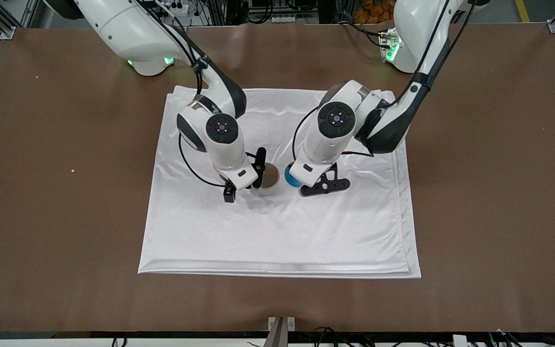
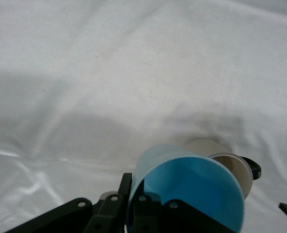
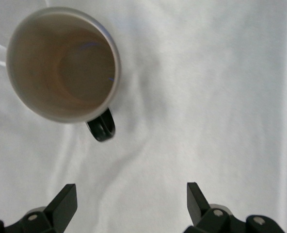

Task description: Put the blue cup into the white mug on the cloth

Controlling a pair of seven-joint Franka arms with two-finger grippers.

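Observation:
The white mug (image 1: pixel 270 179) with a black handle stands upright in the middle of the cloth (image 1: pixel 282 231). My left gripper (image 1: pixel 300 183) is shut on the rim of the blue cup (image 1: pixel 290 175), one finger inside and one outside, and holds it tilted well above the cloth beside the mug. In the left wrist view the blue cup (image 2: pixel 192 189) fills the space at my left gripper (image 2: pixel 134 189), with the mug (image 2: pixel 228 167) close past it. My right gripper (image 1: pixel 244 180) is open and empty beside the mug, toward the right arm's end. The right wrist view shows the mug (image 3: pixel 63 65), its handle (image 3: pixel 102 127) and my right gripper (image 3: pixel 130 203) over bare cloth (image 3: pixel 206 97).
The cloth (image 2: pixel 85 73) lies flat with light wrinkles on the brown table (image 1: pixel 489 193). Both arms hang close together over the middle of the cloth.

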